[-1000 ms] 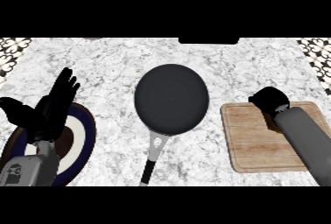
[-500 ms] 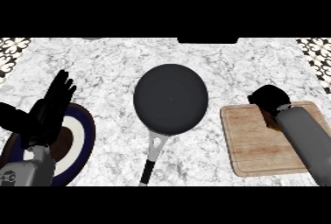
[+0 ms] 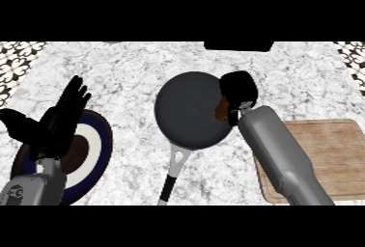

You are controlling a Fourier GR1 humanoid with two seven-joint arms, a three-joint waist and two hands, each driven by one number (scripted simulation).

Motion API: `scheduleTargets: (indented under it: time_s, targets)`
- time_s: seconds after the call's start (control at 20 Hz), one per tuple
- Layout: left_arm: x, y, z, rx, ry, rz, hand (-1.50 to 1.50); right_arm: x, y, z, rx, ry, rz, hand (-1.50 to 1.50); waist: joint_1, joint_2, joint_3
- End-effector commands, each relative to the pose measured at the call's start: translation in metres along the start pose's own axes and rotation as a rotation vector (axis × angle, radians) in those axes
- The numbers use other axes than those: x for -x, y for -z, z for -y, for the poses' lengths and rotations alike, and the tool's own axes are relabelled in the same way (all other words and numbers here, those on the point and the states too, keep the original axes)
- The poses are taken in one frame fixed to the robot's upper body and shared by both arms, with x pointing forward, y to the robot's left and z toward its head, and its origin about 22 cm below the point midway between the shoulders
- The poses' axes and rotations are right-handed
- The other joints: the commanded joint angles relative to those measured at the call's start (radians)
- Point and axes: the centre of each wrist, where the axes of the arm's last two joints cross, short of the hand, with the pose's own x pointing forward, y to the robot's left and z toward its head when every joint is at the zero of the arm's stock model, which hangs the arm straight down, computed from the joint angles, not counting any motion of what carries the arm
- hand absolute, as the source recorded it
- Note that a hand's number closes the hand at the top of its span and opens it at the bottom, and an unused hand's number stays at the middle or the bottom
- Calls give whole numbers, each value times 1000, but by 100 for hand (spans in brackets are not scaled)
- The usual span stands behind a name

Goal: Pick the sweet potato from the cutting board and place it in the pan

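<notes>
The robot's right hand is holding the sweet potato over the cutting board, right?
No. The head view shows the right hand holding the sweet potato over the pan's right edge, not over the cutting board.

No readable words, brands or numbers anywhere in the head view. Only a small pale ring-shaped mark on the left forearm [image 3: 20,193] near the lower edge, perhaps a letter or logo, too small to make out. Repeating black-and-white ornament on the tiles [image 3: 20,60] at the far corners, pattern rather than lettering.
</notes>
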Motion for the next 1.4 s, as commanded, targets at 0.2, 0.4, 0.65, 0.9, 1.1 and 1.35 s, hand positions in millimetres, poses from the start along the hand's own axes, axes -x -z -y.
scheduleTargets:
  time_s: [0.2, 0.4, 0.65, 0.9, 1.1, 1.35]
  targets:
    - [-5, 10, 24, 97, -4, 13, 0, -69, -29, 114, 463, 106, -299, 150, 95, 7, -6]
    - [-9, 16, 37, 133, 15, 18, 0, -95, -44, 148, 530, 131, -446, 150, 129, 20, -7]
    - [-9, 21, 39, 139, 11, 26, 0, -120, -58, 170, 606, 215, -576, 150, 132, 34, -7]
    - [-11, 23, 37, 111, -10, 25, 0, -128, -59, 165, 629, 287, -644, 150, 89, 29, -5]
    - [-11, 28, 33, 56, -7, 26, 0, -134, -60, 159, 635, 326, -654, 150, 57, 29, -4]
    - [-5, 19, 29, 32, 10, 13, 0, -129, -55, 138, 667, 378, -657, 150, 6, 21, -1]
